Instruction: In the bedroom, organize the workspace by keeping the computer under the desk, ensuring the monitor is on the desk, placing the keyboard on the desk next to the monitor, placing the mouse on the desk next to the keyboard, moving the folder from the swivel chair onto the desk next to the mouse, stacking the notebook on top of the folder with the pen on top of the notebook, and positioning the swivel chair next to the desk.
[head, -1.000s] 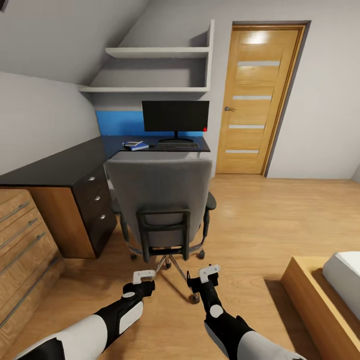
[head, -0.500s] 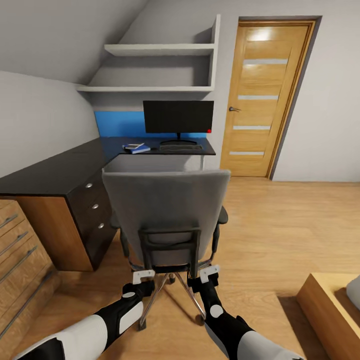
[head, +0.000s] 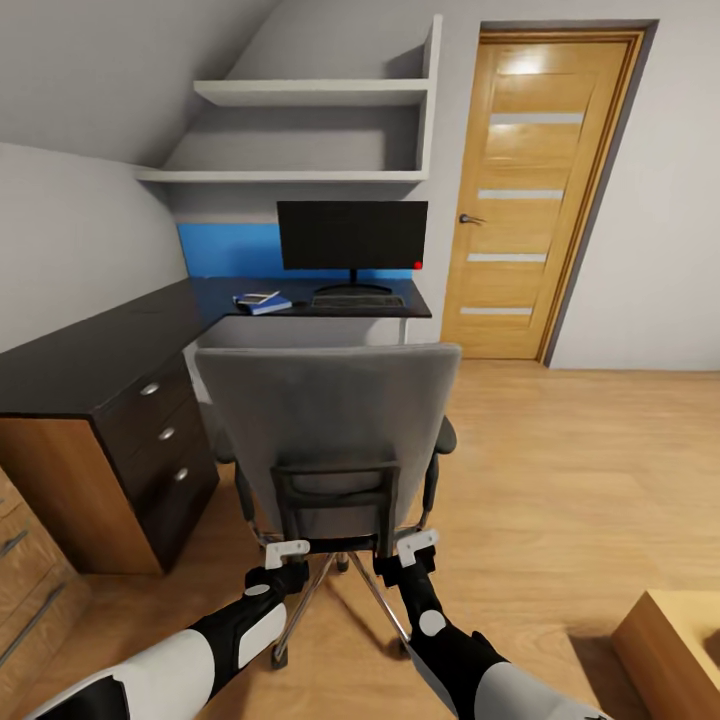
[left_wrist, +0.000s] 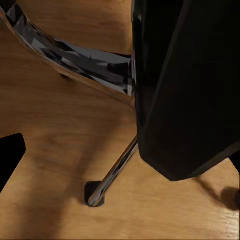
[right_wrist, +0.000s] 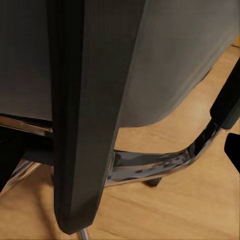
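Grey padded swivel chair (head: 325, 425) at 12 o'clock, black-topped desk (head: 110, 345) beyond. Push low, evenly. Left gripper (head: 287, 549), right gripper (head: 417, 544): jaw opening indeterminable.

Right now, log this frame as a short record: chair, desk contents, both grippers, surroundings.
swivel chair: back toward the camera, standing in front of the desk
on desk: monitor, keyboard, blue book-like item
left gripper: at the chair back's lower frame, grip unclear
right gripper: same, grip unclear
surroundings: wooden door, wall shelves
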